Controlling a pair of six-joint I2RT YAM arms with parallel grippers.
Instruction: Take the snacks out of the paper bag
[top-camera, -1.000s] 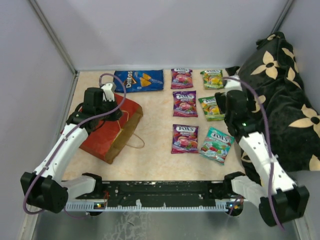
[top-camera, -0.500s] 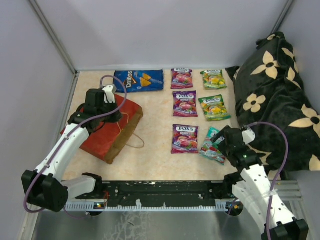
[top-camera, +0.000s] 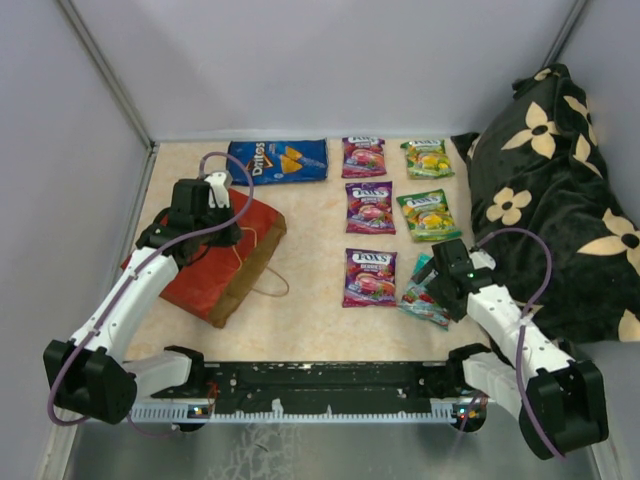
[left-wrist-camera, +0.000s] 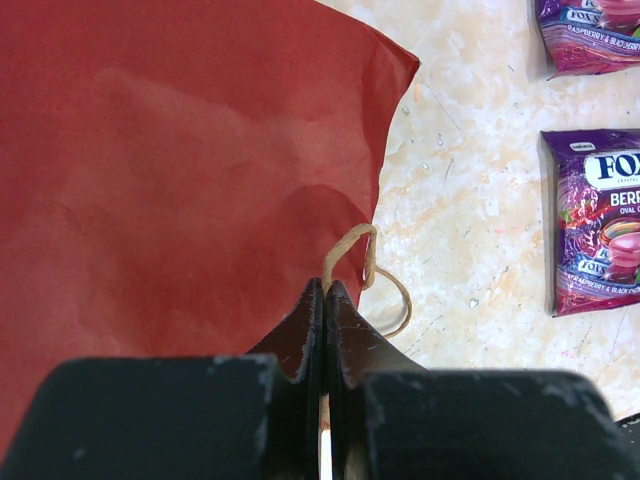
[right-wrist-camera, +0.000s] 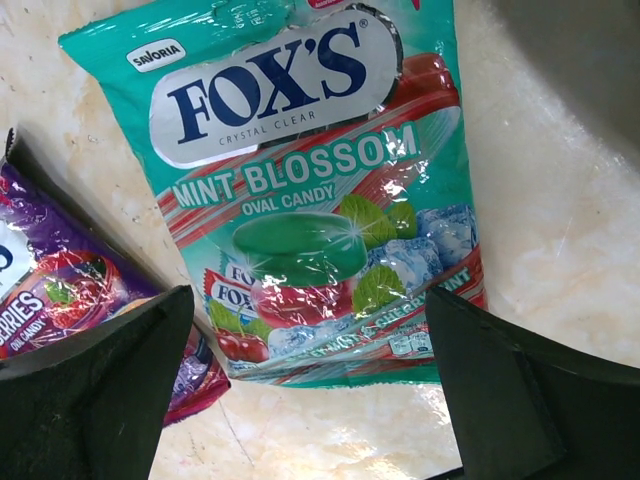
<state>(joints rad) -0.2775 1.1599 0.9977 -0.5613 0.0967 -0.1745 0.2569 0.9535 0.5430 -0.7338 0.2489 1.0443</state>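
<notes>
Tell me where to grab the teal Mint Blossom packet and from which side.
Pinch the teal packet at its bottom sealed edge, near the right-hand corner in the right wrist view, probably coming down steeply from above. It lies flat on the table, so only a thin edge offers a hold. Its left corner crowds the purple packet, while its right side borders bare table.

Your left arm (top-camera: 125, 300) and right arm (top-camera: 515, 320) have white shells with black joints, and a thin purple cable (top-camera: 248, 190) loops along each. The left gripper (left-wrist-camera: 325, 290) and right gripper (right-wrist-camera: 308, 300) are matte black.
</notes>
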